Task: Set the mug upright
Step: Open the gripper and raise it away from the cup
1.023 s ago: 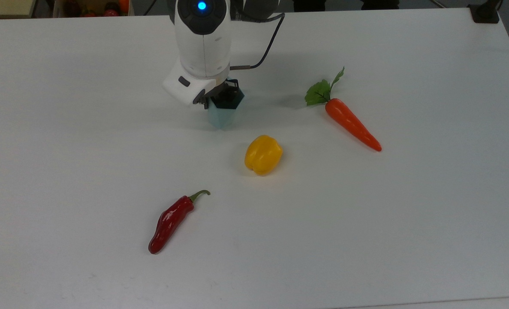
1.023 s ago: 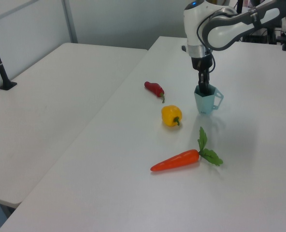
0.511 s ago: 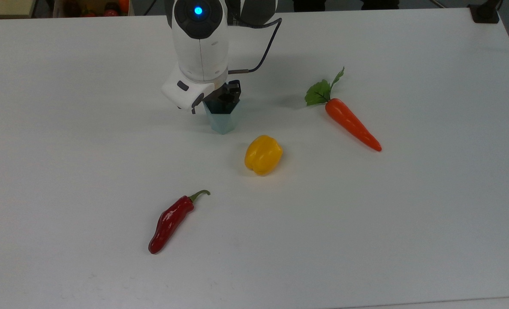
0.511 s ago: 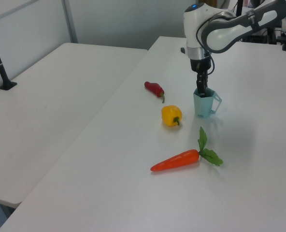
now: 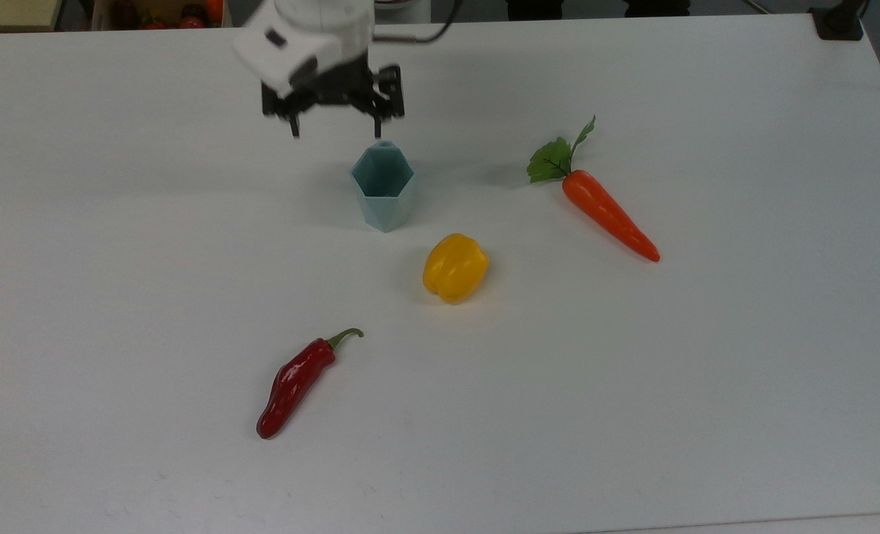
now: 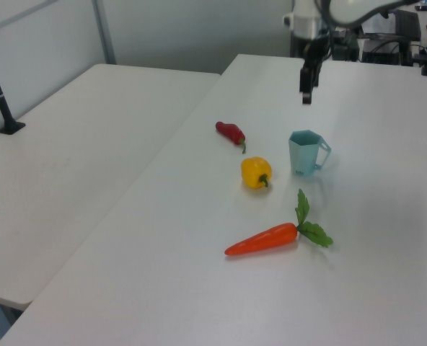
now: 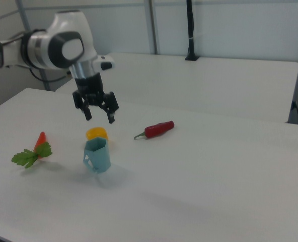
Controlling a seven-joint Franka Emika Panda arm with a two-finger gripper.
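1. Top view: the mug [image 5: 384, 185] stands upright, mouth up, on the table [image 5: 706, 371], centre-upper frame.
2. The gripper [image 5: 333, 111] hangs above it, fingers spread, holding nothing.
3. Risk, as I judge it: a low sweep could clip the rim and tip the mug.
4. One mug, one pepper [image 5: 454, 267], one chilli [image 5: 295, 384], one carrot [image 5: 609, 215].

two matte white rectangular tables [image 6: 76, 166] stand side by side, a narrow gap between them. pale grey partition wall [image 7: 229, 25] with metal uprights behind. black post [image 7: 190, 30] rises at the second table's far edge. even, soft light.
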